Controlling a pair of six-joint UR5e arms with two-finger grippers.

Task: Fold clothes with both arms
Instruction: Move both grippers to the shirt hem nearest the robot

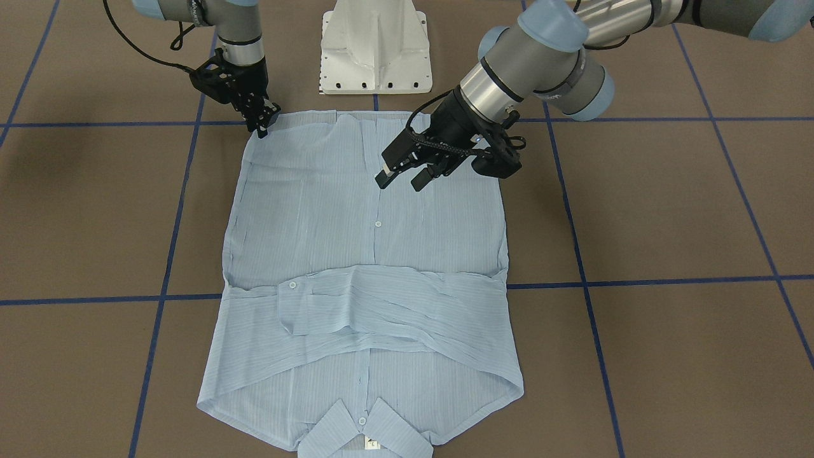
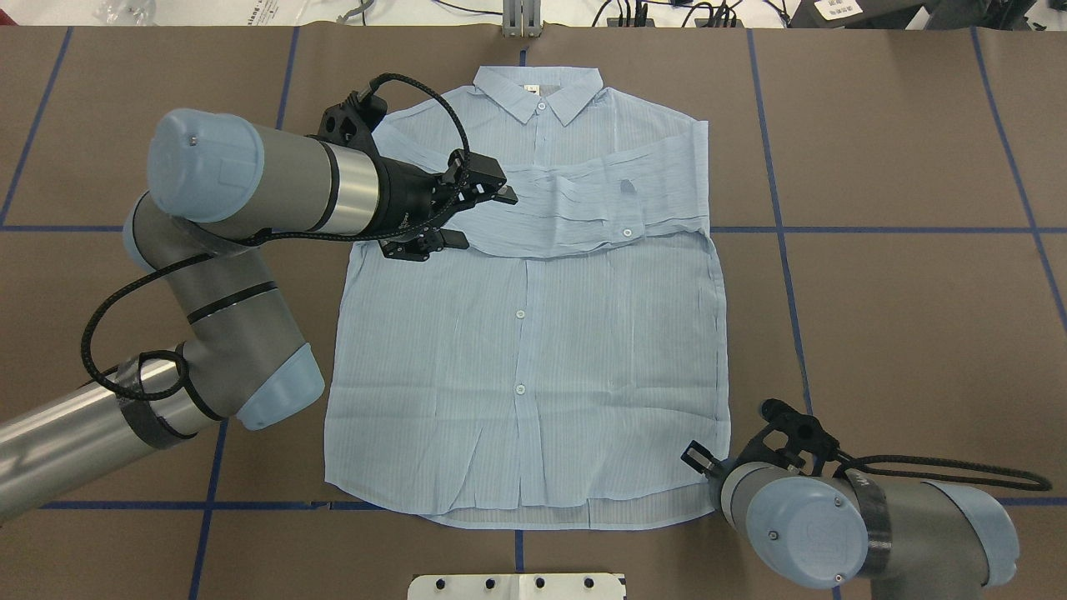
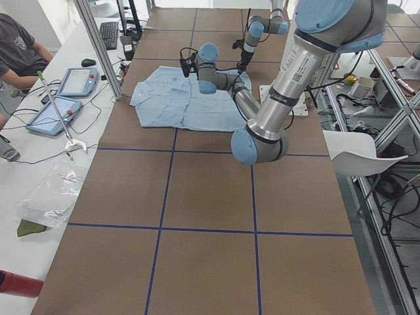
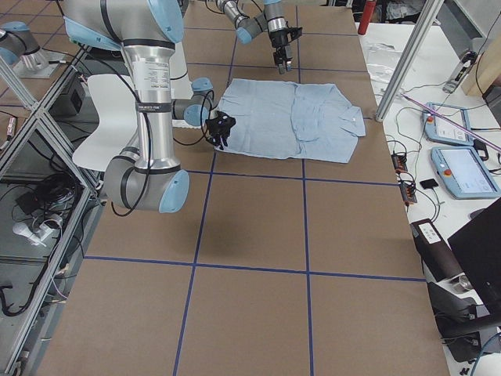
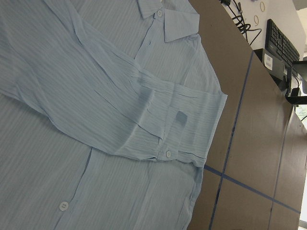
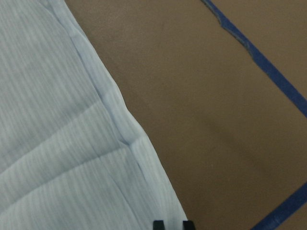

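Left pincer (image 1: pixel 407 173) wide apart above shirt (image 1: pixel 318 216) front; right pincer (image 1: pixel 262 124) at hem corner, closure unclear

One thin pale-blue striped button-up shirt (image 1: pixel 356 254). Two silver-grey tube arms with light-blue joint caps: the left arm (image 1: pixel 531 60) and the right arm (image 1: pixel 238 25). Two black skeletal two-finger grippers: the left gripper (image 1: pixel 400 181) over the shirt, the right gripper (image 1: pixel 262 127) at its hem corner. Four small white round buttons (image 2: pixel 519 314) show in the overhead view, all beyond the right gripper. One white pedestal base (image 1: pixel 375 51), behind both grippers
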